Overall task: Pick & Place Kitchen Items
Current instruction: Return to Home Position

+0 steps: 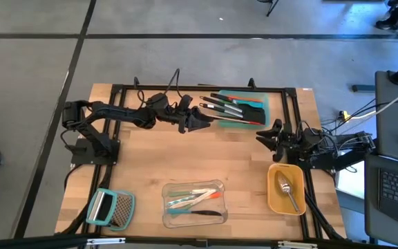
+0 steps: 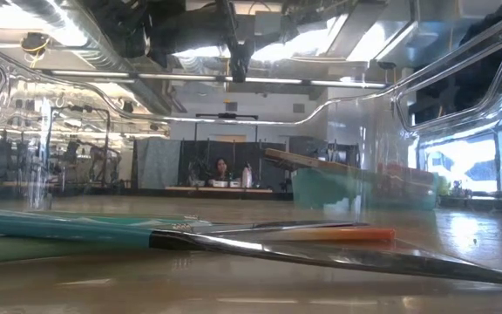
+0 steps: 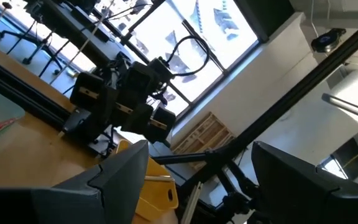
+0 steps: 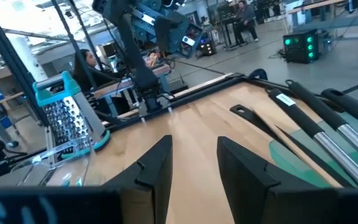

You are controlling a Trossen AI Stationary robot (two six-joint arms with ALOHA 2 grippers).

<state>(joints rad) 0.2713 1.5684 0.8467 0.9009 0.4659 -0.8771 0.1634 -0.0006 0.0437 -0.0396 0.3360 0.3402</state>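
Black slotted spatulas with steel handles and a red spatula lie in the teal container at the table's far side. My left gripper hangs open just left of that container, nothing between its fingers. My right gripper waits at the right edge, open and holding nothing, pointing level across the table toward the spatulas. A silver spoon lies in the yellow container. Slim teal, orange and green tools lie in the clear container.
A metal grater with a teal handle lies at the near left corner. A black frame runs around the table. Bare wood lies between the teal container and the near containers. A person sits in the room beyond the table.
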